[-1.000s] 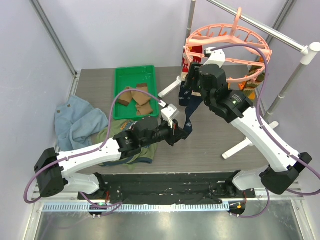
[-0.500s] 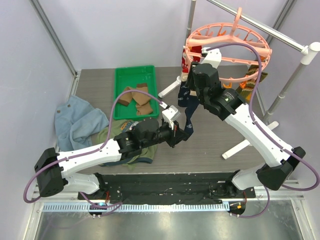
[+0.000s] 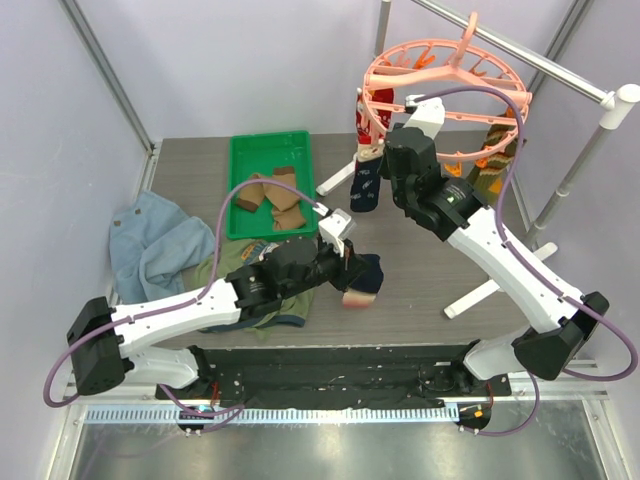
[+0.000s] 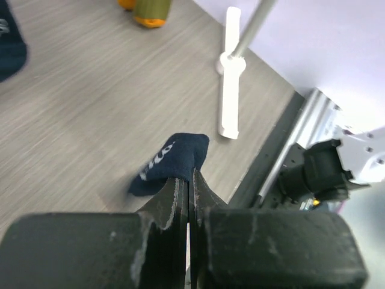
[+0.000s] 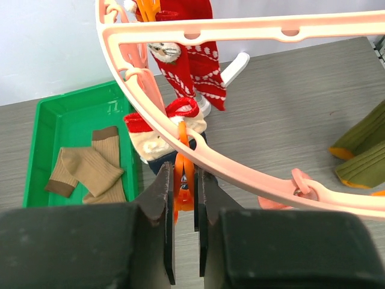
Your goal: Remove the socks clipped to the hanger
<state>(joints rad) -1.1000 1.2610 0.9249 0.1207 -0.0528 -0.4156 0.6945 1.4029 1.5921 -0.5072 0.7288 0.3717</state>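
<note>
Green tray (image 3: 265, 155) back left on the worktop (image 3: 410, 290), blue denim (image 3: 150, 245) and olive tee (image 3: 283, 312) heaped nearer, rail stand (image 3: 622, 98) right

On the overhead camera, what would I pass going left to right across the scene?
Pale blue garment → green tray → navy sock in the left gripper → olive orange-striped socks.

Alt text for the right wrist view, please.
The right hand pinches an orange clip on the pink hanger, a red-cuffed sock hanging beside it. Behind: a red patterned sock, tan socks in a green tray, olive socks at right.
</note>
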